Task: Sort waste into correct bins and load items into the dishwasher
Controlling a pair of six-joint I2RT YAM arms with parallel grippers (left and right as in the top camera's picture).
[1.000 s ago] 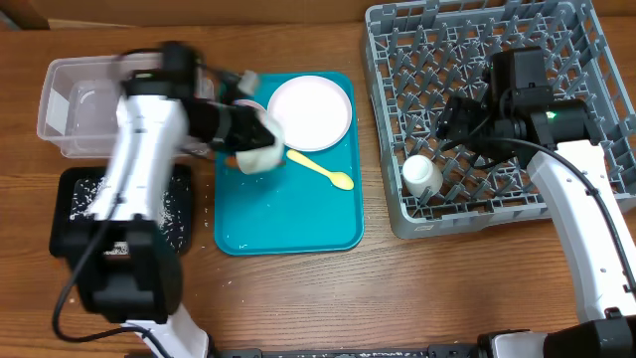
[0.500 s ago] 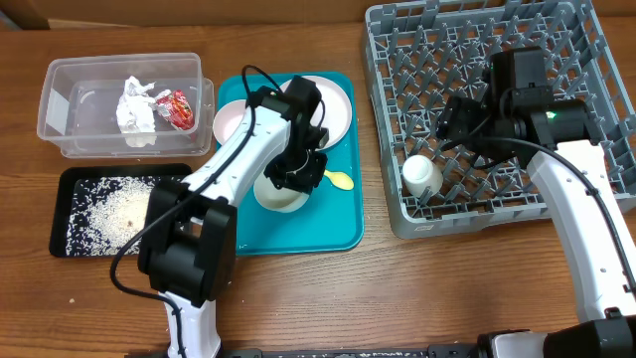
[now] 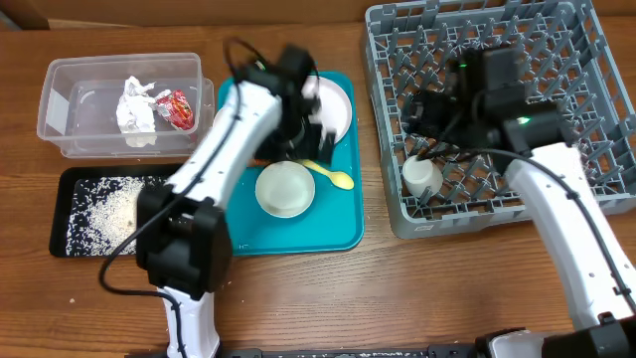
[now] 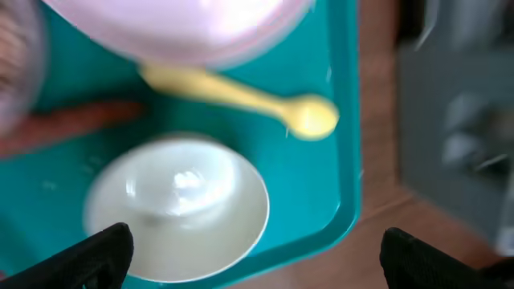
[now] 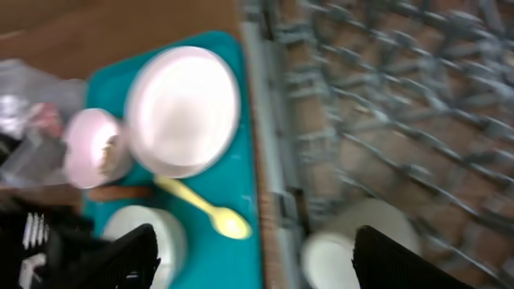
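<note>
With the left gripper (image 4: 257,253) spread wide and empty over the pale bowl (image 3: 285,189) on the teal tray (image 3: 338,224), the bowl's rim should be pinched before it is carried right to the grey rack (image 3: 417,30), where the right gripper (image 5: 261,257) hangs open.

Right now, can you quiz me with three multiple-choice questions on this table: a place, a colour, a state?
1. Where is the white cup? A. teal tray B. grey rack C. clear tub
2. What colour is the spoon? A. yellow B. red C. black
3. The left gripper is: A. shut on the spoon B. shut on the plate C. open
Answers: B, it lies in the rack's corner; A, it is plainly yellow; C, its fingers stand wide apart over the bowl.
</note>
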